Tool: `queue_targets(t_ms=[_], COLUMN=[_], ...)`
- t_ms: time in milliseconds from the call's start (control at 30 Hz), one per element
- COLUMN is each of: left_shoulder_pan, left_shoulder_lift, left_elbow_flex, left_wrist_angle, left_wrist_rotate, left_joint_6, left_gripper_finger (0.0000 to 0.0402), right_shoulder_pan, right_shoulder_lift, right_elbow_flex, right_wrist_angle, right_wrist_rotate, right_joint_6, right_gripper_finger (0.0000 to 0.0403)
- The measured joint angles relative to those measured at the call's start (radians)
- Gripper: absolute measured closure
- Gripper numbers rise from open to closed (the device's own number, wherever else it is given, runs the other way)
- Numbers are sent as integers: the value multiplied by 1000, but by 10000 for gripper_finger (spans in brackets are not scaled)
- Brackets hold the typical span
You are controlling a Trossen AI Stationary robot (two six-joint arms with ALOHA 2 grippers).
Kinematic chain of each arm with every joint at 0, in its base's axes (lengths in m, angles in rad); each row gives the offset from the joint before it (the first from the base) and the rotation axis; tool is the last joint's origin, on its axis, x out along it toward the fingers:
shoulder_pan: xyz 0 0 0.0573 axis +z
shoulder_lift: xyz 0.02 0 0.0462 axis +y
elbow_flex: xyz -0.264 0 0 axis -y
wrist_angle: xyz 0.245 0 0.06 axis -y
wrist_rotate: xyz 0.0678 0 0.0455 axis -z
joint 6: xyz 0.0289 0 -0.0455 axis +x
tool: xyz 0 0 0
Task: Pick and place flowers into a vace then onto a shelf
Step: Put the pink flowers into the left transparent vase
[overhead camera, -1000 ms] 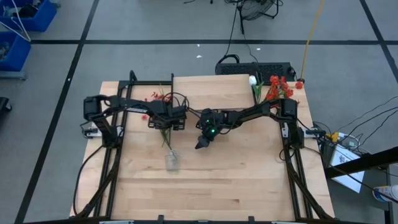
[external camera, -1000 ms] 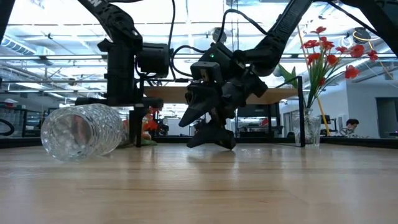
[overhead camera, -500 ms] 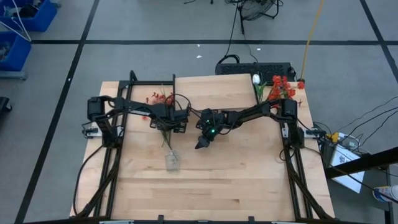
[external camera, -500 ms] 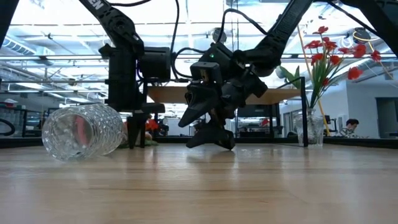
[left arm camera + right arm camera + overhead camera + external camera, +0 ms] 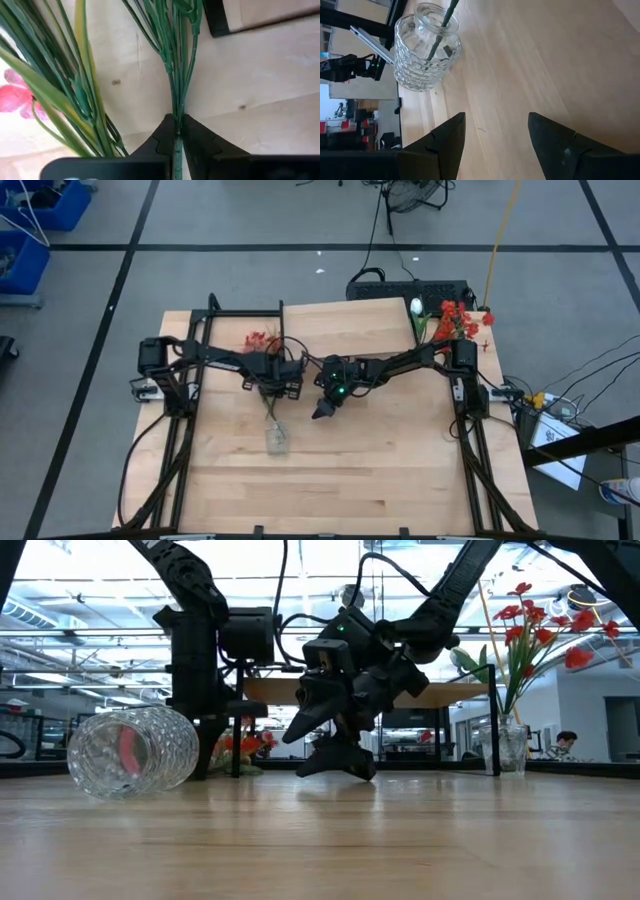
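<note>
Flower sprays with red blossoms lie on the table, their green stems running toward the near edge. My left gripper stands over them, pointing down, shut on one thin bundled stem. A second leafy spray lies beside it. A clear glass vase lies on its side nearer the front, with a stem end reaching into its mouth. My right gripper hovers open to the right of the vase, touching nothing. The shelf stands at the far edge. My left gripper pinches the green stem between its two fingertips, just below where the sprigs branch out. The fingers come from above, pointing down, and lie across the stem. The spray lies flat on the table, blossoms toward the far edge.
A second glass vase stands upright at the far right with red flowers and a white bud in it, next to the shelf's right end. Black arm frames run along both table sides. Bare wood lies toward the near edge.
My left gripper has sunk a little, shifted toward the table's near edge and closed on the stem. The red blossoms on the table have slid slightly to the right. My right gripper has kept still.
</note>
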Motion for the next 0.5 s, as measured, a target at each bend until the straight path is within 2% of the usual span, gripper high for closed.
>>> queue_targets(t_ms=[67, 200, 367, 500], left_shoulder_pan=[2, 0, -14, -31], left_shoulder_lift=[-4, -42, -90, -109], left_elbow_flex=[0, -4, -1, -2], left_wrist_angle=[15, 54, 73, 64], left_wrist_rotate=[2, 80, 57, 18], left_joint_6=[0, -34, -53, -95], left_gripper_finger=[379, 390, 380, 389], right_shoulder_pan=[6, 46, 90, 125], right_shoulder_lift=[-7, -37, -77, -90], right_elbow_flex=[0, -4, -7, -33], right_wrist_angle=[-9, -28, -14, -17], right_wrist_rotate=[-1, 6, 84, 136], right_joint_6=[20, 31, 30, 56], right_gripper_finger=[195, 195, 195, 195])
